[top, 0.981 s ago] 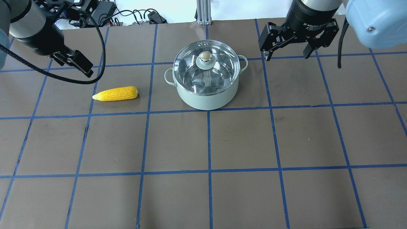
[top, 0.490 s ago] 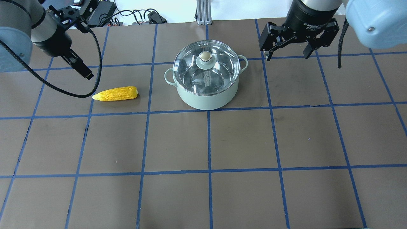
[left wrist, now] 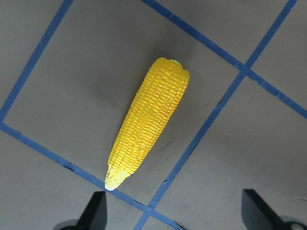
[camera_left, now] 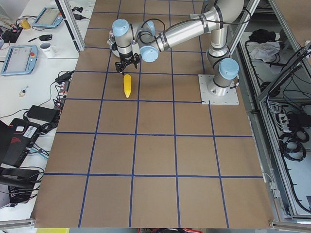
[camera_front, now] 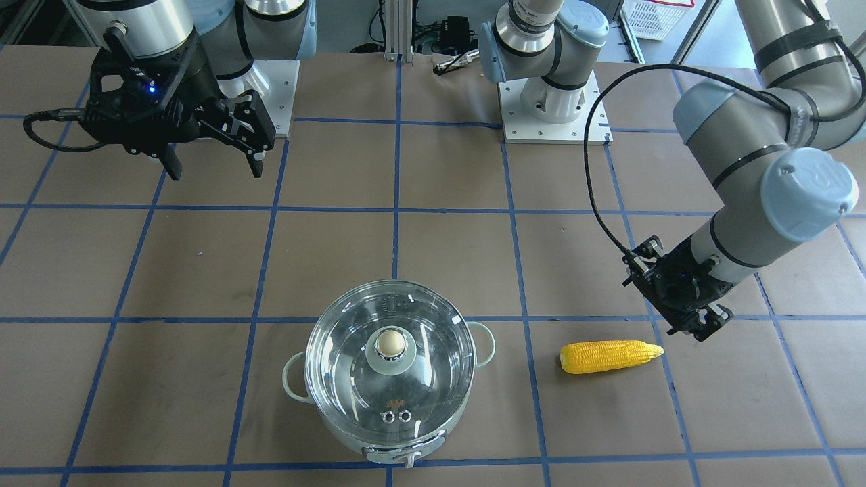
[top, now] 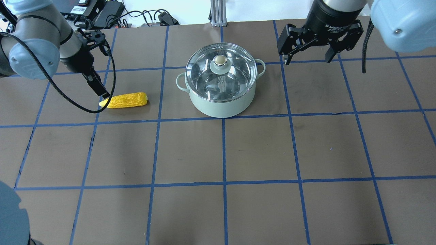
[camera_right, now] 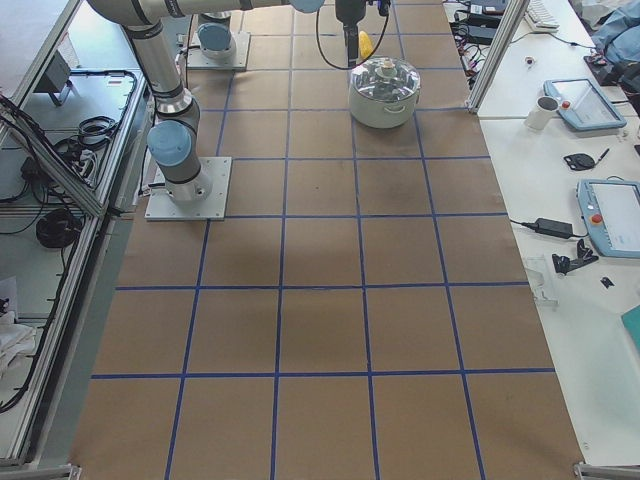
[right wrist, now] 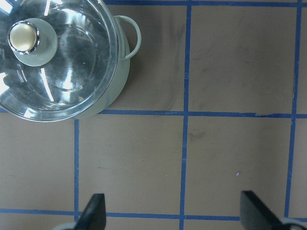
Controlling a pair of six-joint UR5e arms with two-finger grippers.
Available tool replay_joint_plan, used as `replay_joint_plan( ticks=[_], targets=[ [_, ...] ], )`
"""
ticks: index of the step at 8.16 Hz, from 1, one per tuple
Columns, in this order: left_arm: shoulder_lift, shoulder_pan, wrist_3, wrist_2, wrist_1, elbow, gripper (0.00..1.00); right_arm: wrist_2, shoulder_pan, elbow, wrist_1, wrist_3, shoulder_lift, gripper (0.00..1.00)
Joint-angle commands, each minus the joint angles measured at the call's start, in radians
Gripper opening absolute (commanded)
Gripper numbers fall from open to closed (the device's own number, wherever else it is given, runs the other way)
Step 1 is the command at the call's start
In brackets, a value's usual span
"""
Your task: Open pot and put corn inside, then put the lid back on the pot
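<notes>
The pale mint-green pot (top: 221,107) stands at the far middle of the table with the clear glass lid (top: 238,75) shut on it. The yellow corn (top: 124,100) lies flat to the pot's left, its tapered end pointing away from the pot. My left gripper (top: 100,90) is open and hovers well above the table near that tapered end; in the left wrist view the corn (left wrist: 148,127) lies ahead of the open gripper (left wrist: 175,211). My right gripper (top: 308,58) is open and empty, raised to the right of the pot. In the right wrist view the lid (right wrist: 62,72) is at the upper left.
Brown table paper with a blue tape grid (top: 223,149). Cables and power supplies (top: 112,13) lie beyond the far edge. The two arm bases (camera_front: 551,101) are bolted on the robot's side.
My left gripper has come down and toward the corn's tapered end. The right gripper, pot, lid and corn have not moved.
</notes>
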Motion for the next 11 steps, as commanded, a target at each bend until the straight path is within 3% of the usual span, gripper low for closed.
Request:
replay_joint_plan(
  ticks=[1, 3, 5, 10, 11],
  targets=[
    [-0.094, 0.0, 0.074, -0.001, 0.023, 0.001, 1.0, 0.001, 0.0, 0.0, 0.0, 0.0, 0.001, 1.0],
    [-0.136, 0.0, 0.097, 0.007, 0.038, 0.001, 1.0, 0.003, -0.002, 0.0, 0.0, 0.0, 0.001, 1.0],
    [-0.185, 0.0, 0.21, 0.007, 0.133, 0.001, 1.0, 0.005, 0.0, 0.0, 0.0, 0.0, 0.001, 1.0],
    [-0.214, 0.0, 0.341, -0.001, 0.146, 0.001, 0.98, -0.026, -0.005, -0.026, -0.009, -0.043, 0.037, 1.0],
    [-0.225, 0.0, 0.341, -0.002, 0.15, 0.001, 0.99, -0.037, 0.0, -0.041, -0.07, -0.06, 0.06, 1.0]
  ],
)
